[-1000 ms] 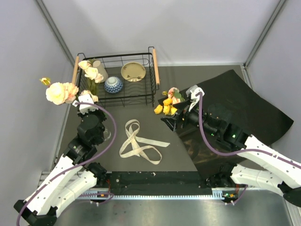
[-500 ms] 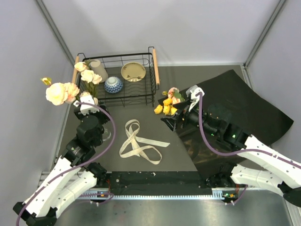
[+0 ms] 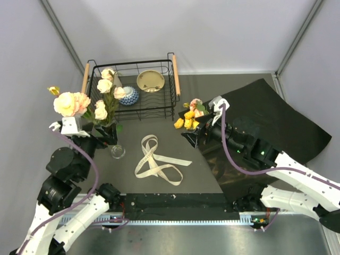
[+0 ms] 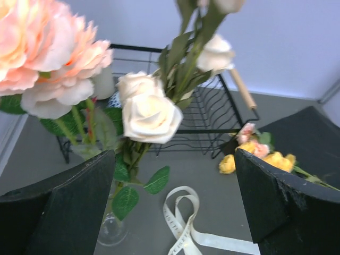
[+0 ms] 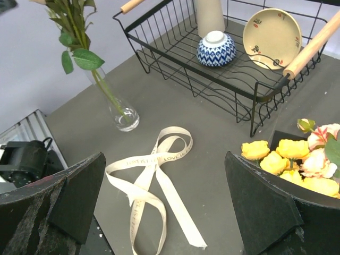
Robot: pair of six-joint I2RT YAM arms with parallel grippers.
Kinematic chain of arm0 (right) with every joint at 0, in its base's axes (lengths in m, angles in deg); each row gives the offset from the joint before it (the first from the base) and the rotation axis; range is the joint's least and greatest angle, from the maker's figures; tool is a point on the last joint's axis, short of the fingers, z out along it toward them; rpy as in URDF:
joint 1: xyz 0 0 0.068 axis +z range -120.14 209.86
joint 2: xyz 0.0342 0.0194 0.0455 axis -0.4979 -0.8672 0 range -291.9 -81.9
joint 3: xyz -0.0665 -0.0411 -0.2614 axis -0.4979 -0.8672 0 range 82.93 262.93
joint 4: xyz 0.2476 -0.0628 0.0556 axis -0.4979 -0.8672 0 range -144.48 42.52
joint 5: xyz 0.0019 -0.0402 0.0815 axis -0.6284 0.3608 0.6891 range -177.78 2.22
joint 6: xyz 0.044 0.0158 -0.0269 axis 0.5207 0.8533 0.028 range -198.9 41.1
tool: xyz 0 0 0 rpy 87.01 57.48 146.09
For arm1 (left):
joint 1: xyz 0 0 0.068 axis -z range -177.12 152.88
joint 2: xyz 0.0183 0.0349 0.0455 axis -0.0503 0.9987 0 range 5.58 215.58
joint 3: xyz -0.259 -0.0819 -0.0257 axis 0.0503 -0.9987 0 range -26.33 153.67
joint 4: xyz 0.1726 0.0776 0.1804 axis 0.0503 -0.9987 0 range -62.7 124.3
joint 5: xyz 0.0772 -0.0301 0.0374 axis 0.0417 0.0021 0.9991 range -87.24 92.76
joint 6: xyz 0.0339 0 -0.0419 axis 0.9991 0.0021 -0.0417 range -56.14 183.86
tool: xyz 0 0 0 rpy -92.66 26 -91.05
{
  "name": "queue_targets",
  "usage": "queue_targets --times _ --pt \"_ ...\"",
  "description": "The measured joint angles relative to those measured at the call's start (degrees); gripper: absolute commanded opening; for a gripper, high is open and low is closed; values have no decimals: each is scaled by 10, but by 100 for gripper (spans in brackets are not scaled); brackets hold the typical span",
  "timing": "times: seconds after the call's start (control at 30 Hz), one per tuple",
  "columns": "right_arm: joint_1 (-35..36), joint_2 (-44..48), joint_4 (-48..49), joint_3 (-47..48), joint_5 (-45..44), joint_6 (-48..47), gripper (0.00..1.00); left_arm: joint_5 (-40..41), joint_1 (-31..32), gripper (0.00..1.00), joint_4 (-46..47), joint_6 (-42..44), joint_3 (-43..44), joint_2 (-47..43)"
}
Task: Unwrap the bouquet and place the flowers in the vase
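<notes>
Left gripper gapes wide, empty, near the vase holding cream roses. Right gripper, jaws apart too, hovers beside yellow roses by the black paper.

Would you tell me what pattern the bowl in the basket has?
The bowl: blue-and-white diamond pattern, clearest from the right wrist.

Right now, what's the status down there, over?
Left gripper, right gripper open, empty. Pale roses upright in vase; yellow roses by black paper. Ribbon loose, nothing blocking.
</notes>
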Motion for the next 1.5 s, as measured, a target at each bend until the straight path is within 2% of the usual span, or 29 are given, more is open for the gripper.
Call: queue_targets --times 0.2,0.3,0.4,0.47,0.53,0.6,0.67,0.77,0.9,1.1,1.17,1.27,1.5 --pt "0 -12 -27 1 -29 -12 97 -98 0 99 -26 1 46 0" --pt "0 -24 -65 10 -76 -27 97 -154 0 99 -27 3 52 0" --pt "-9 -47 -109 28 -156 -51 92 -224 0 99 -27 6 57 1" --pt "-32 -59 -133 31 -191 -66 84 -275 0 99 -26 9 62 5" --pt "-97 -71 -157 29 -201 -78 74 -322 0 99 -23 11 68 14" --pt "-188 -81 -166 15 -205 -82 72 -370 0 98 -18 12 71 29" --pt "-271 -97 -173 -7 -209 -85 63 -408 0 98 -16 13 71 50" --pt "-344 -143 -198 -23 -214 -96 61 -459 0 98 -16 12 71 87" --pt "-358 -226 -208 -14 -221 -129 56 -500 0 98 -12 7 57 108" --pt "-369 -336 -206 -4 -250 -195 38 -545 0 98 9 -10 26 107" --pt "-379 -368 -205 1 -268 -216 36 -558 0 98 9 -13 23 108" --pt "-396 -401 -201 5 -274 -240 35 -577 0 98 11 -13 23 114" --pt "-403 -433 -176 6 -290 -283 22 -592 0 98 2 1 27 132"
